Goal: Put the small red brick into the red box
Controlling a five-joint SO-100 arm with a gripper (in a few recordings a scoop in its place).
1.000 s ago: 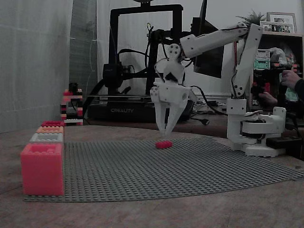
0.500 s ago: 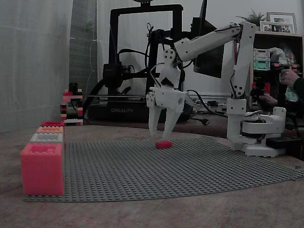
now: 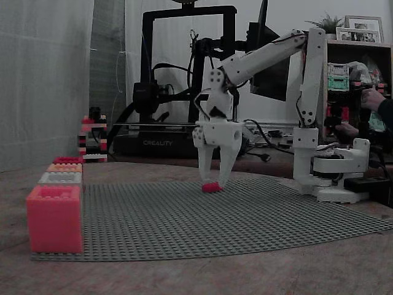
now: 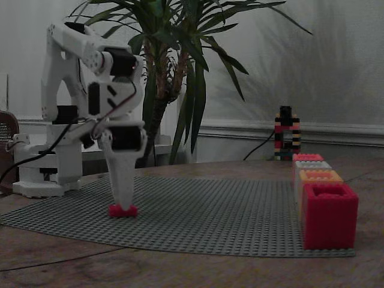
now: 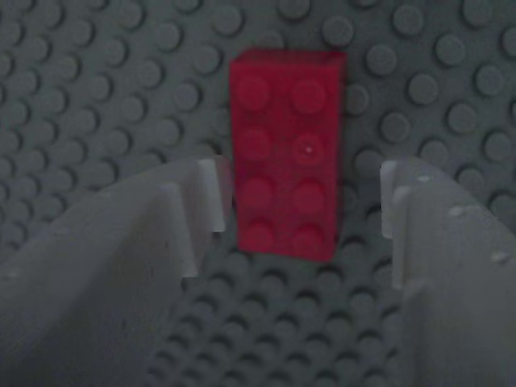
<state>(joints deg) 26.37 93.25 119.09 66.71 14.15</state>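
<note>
The white two-finger plastic gripper [image 5: 302, 210] points straight down with its jaws parted on either side of the small red brick [image 5: 288, 149], a tiny bright red studded oblong lying flat on the grey studded baseplate [image 5: 97, 97]. In the wrist view the brick runs lengthwise from 12 to 6 o'clock; the left finger [image 5: 205, 197] sits against its long side while a gap remains at 3 o'clock, so nothing is clamped yet. Straddling the narrow width probably gives the pads flat faces to press. The deep crimson square red box [image 4: 328, 215] of studded bricks waits well apart at the mat's 4 o'clock corner in a fixed view, open top upward, likely to receive a drop.
</note>
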